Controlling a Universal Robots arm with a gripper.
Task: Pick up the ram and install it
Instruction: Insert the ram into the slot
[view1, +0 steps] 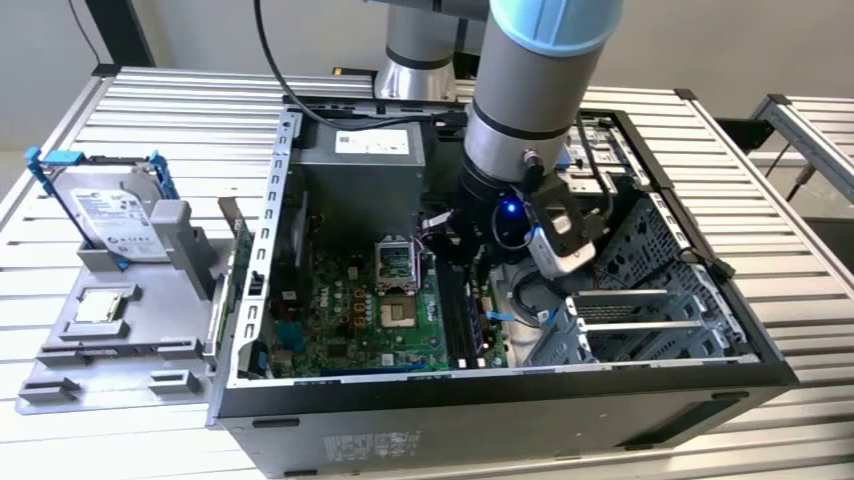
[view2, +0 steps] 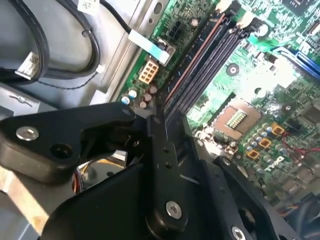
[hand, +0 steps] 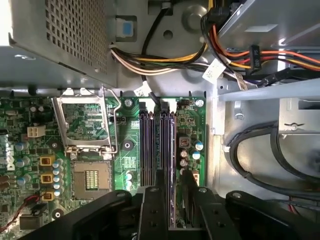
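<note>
Grey ribbed table (view1: 160, 100) carries an open computer case (view1: 267, 330) in the exterior view, with the arm reaching down inside beside the green motherboard (view1: 387, 320). In the second wrist view, the black gripper (view2: 157, 117) sits over the memory slots (view2: 200, 65). In the first wrist view, its fingers (hand: 152, 200) are open, with no ram between them.
</note>
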